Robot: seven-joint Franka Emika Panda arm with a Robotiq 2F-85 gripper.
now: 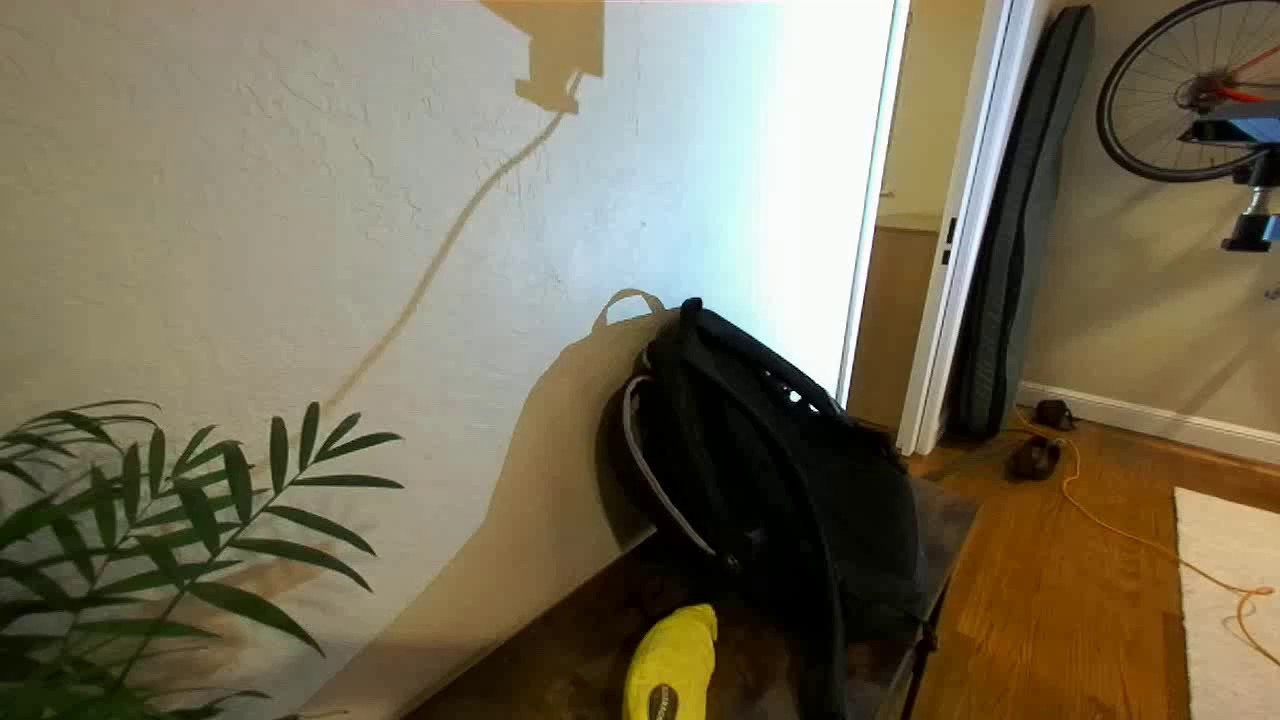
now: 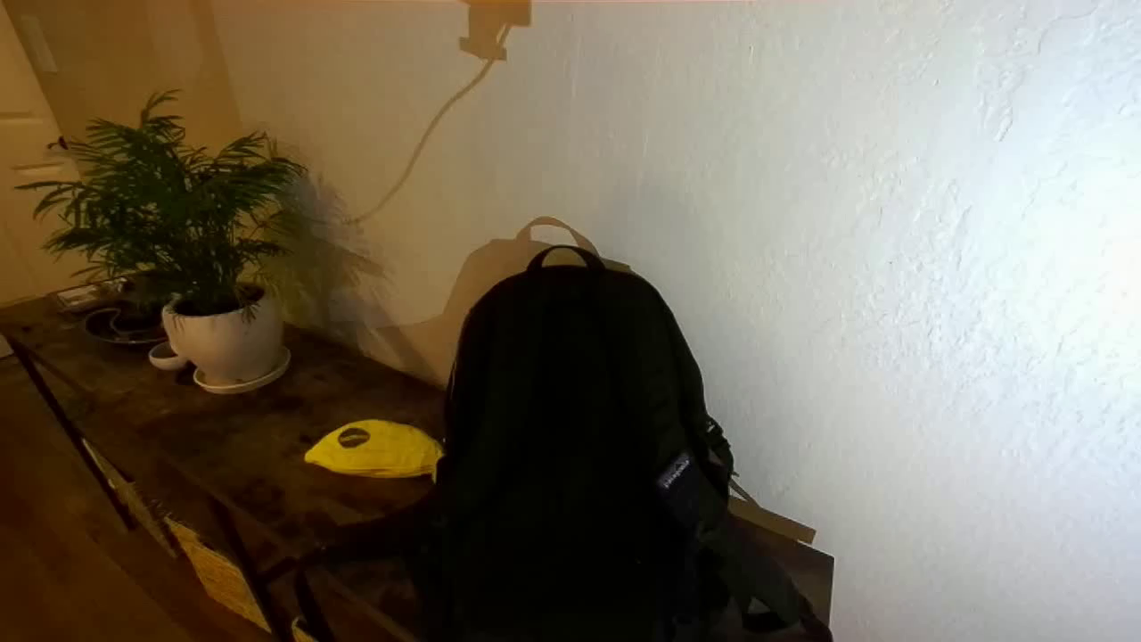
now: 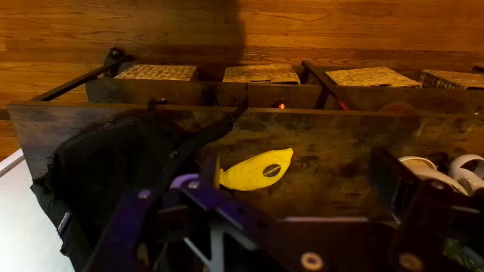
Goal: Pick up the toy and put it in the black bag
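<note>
The yellow toy [image 3: 249, 175] lies on the worktop [image 3: 332, 138], apart from and below the end effector [image 3: 297, 164], which is spread wide with its grip empty; in the wrist view the toy shows between the fingers [image 3: 393, 181], nearer the one on the side of the black bag [image 3: 113, 162]. The toy's dark oval label [image 3: 272, 170] seems to read "Bananagrams". Outside that finger slumps the bag; in an exterior view its strap patch [image 2: 679, 483] carries pale lettering, possibly "patagonia". Past the opposite finger stands a white pot [image 2: 223, 346].
</note>
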